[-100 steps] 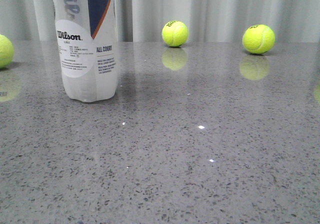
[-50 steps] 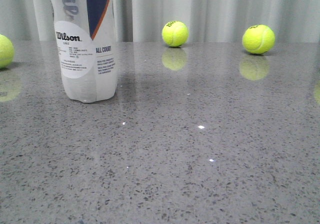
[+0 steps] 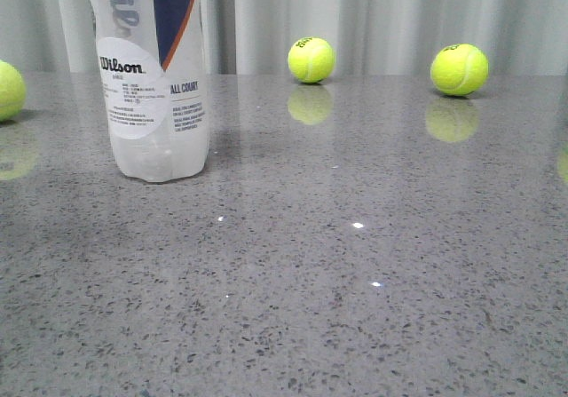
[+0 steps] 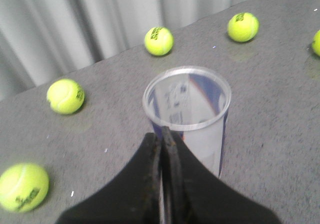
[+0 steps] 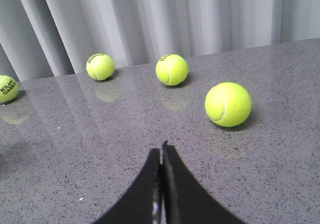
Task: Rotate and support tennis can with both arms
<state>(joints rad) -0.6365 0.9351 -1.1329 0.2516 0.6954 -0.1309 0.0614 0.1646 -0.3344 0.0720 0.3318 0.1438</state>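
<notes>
- On the left of the grey speckled tabletop [image 3: 355, 281], towards the far side: the tennis can [image 3: 158, 77] stands upright, its top cut off by the front view. It is open-mouthed in the left wrist view, with no lid and no balls visible inside.
- Handling, as a judgement: clear thin plastic and apparently empty, so light, top-heavy and easy to tip. The wall will likely flex under a hard squeeze, and the glossy label may slip. The polished table offers little friction at the base.
- Where to grip: the stiffer silver rim [image 4: 186, 97] or the moulded base look safest. The mid-body is better for a gentle supporting touch than a pinch.
- Left gripper [image 4: 163, 134]: fingers pressed together, empty, tips just beside the near edge of the rim. Whether they touch it cannot be told.
- Right gripper [image 5: 161, 154]: fingers together, empty, well apart from the can, over bare table on the right.
- Pleated grey curtain [image 3: 373, 15] behind the table, clear of the work.
- Loose tennis balls: one at the far left edge [image 3: 9, 91], one far centre [image 3: 311, 59], one far right [image 3: 459, 68]. Another ball [image 5: 228, 104] lies near the right gripper.
- Obstruction: nothing touches the can. The ball near the right gripper could be nudged on a low sweep rightward.
</notes>
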